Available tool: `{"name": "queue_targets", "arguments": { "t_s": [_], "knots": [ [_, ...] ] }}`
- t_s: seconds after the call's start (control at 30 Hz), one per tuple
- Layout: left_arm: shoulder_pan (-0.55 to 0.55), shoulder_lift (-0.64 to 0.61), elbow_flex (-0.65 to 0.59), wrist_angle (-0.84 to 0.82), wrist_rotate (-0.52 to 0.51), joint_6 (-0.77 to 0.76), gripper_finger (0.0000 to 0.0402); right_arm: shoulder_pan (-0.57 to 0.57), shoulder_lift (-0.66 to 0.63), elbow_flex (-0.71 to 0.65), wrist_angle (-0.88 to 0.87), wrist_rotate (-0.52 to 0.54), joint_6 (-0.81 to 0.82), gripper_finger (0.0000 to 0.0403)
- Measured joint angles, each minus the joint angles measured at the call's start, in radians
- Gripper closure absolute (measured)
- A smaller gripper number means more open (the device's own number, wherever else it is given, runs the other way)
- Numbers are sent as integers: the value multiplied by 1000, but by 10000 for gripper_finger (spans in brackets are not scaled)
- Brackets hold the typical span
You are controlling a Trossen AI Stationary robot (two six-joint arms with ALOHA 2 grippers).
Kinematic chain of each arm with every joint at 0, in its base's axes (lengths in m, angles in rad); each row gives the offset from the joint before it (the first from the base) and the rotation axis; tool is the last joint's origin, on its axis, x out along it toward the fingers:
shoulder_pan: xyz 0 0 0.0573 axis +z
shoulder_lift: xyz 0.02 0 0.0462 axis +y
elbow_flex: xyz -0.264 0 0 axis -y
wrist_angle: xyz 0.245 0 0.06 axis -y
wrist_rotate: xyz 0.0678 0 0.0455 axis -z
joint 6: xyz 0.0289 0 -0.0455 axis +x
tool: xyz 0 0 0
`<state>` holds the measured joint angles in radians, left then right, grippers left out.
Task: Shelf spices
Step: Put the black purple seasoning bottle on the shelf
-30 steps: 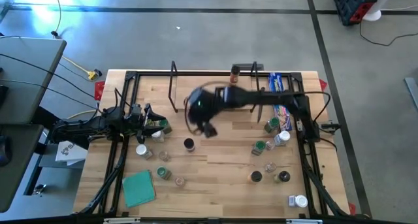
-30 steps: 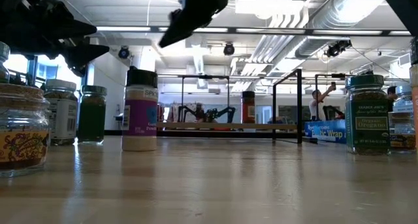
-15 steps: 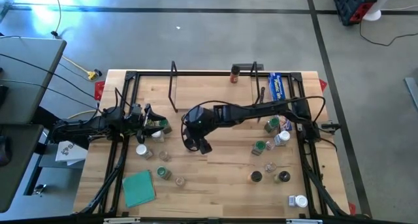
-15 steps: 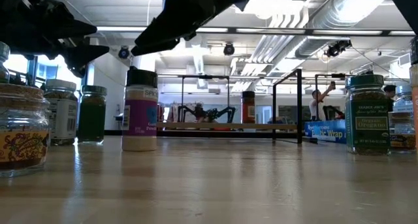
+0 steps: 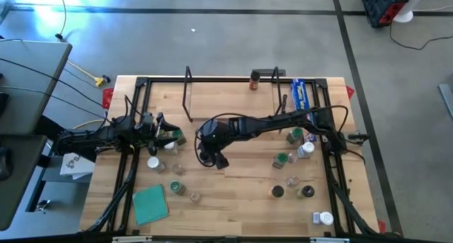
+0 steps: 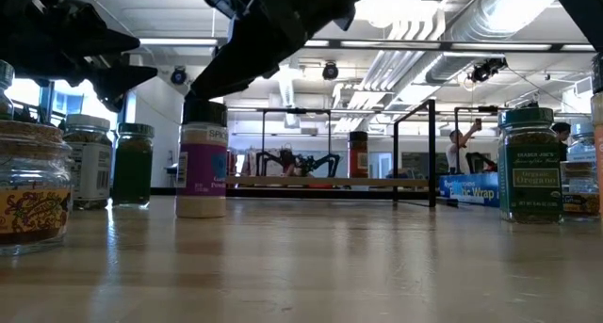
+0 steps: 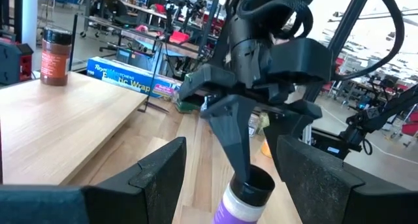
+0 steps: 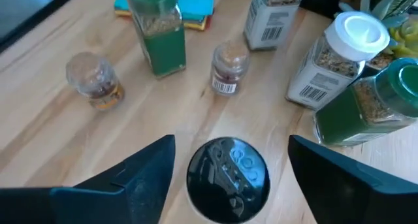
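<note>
A spice jar with a black lid and purple label (image 8: 227,178) (image 6: 202,163) stands upright on its base on the table, left of centre. My right gripper (image 8: 230,145) (image 5: 212,156) slants down over it, open. Its two fingers stand on either side of the lid without touching it. The shelf (image 5: 230,94) (image 6: 330,182) stands at the far edge with one brown-lidded jar (image 5: 253,80) on its board. My left gripper (image 5: 164,133) waits level at the left, open and holding nothing.
Several jars (image 5: 170,165) stand to the near left of the black-lidded jar, and several more (image 5: 294,158) stand at the right. A teal square (image 5: 150,202) lies at the near left. A blue wrap box (image 5: 302,95) lies at the far right. A black frame (image 5: 141,83) rims the table.
My right gripper has come down and toward the table's near edge. It started high in front of the shelf and now stands over the black-lidded jar, with its fingers around the lid. The jar has stayed in place.
</note>
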<state>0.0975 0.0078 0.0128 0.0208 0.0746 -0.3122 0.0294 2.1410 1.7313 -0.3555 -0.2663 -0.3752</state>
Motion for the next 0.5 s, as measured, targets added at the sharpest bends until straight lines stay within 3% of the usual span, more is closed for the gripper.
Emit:
{"name": "queue_targets", "arguments": {
  "t_s": [0.27,0.5],
  "knots": [
    [0,0,0,0,0,0,168,4,28,1,1,-16,-18,78],
    [0,0,0,-1,0,0,168,6,42,0,4,-8,-7,122]
  ]
}}
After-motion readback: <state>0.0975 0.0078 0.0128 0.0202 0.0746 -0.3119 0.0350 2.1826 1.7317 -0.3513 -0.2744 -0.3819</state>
